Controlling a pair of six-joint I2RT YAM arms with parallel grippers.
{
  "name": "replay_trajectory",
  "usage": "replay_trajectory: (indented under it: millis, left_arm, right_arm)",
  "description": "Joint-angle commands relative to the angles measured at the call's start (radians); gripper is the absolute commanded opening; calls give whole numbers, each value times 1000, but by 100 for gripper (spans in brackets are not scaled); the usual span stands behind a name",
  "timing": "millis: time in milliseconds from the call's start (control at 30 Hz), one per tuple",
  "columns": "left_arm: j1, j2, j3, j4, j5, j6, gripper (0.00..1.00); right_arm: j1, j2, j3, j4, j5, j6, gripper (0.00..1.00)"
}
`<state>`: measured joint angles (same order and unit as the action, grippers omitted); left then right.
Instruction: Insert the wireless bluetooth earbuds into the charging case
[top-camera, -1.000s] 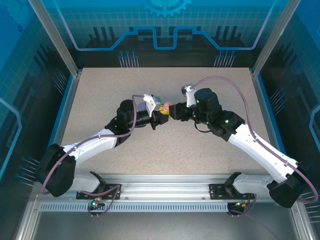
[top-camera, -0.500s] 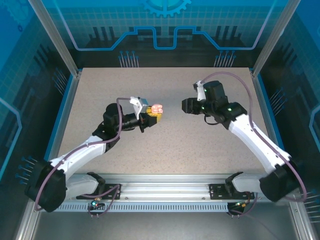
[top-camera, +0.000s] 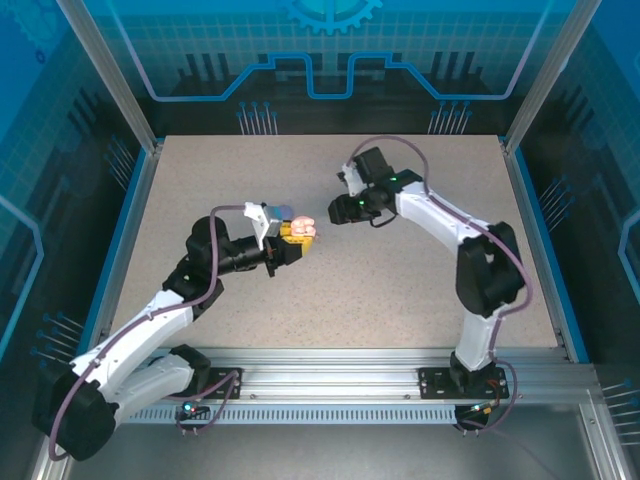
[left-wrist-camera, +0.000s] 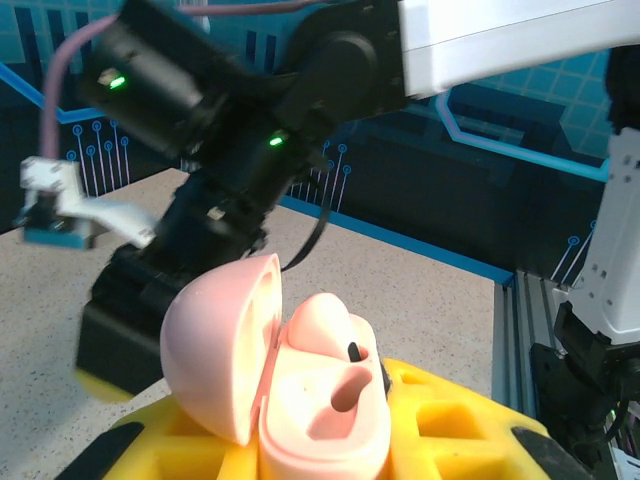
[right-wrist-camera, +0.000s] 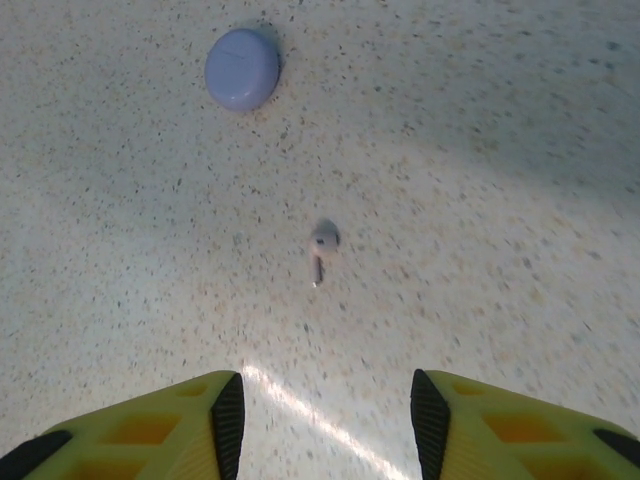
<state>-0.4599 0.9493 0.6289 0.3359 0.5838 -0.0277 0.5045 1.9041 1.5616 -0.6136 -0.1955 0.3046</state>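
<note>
My left gripper (top-camera: 297, 237) is shut on the pale pink charging case (left-wrist-camera: 320, 410), held above the table left of centre. The case's lid (left-wrist-camera: 215, 345) stands open to the left. One pale pink earbud (left-wrist-camera: 325, 325) sits in the far socket, and the near socket (left-wrist-camera: 345, 390) is empty. My right gripper (top-camera: 338, 208) hovers open over the table further back. Between and beyond its yellow fingers (right-wrist-camera: 150, 425) a small pale pink earbud (right-wrist-camera: 322, 240) lies loose on the table, stem toward the gripper (right-wrist-camera: 325, 420).
A closed round purple case (right-wrist-camera: 242, 68) lies on the table beyond the loose bud. The right arm (left-wrist-camera: 250, 150) hangs close behind the pink case in the left wrist view. A speckled table (top-camera: 400, 290) is bounded by blue side rails and a metal rail at the front.
The two grippers were together at the table's centre; the right one has pulled away and swung back and left, over the pale pink bud. The left arm drew back left with the case.
</note>
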Motion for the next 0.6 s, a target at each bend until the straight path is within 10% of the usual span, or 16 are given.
replay_trajectory:
  millis: [0, 567]
  left_arm:
    - [8, -29, -20, -24, 5, -20, 17]
    - [9, -47, -35, -17, -7, -21, 17]
  right_arm:
    - [45, 100, 102, -86, 16, -22, 50]
    - [171, 495, 553, -361, 262, 16, 37]
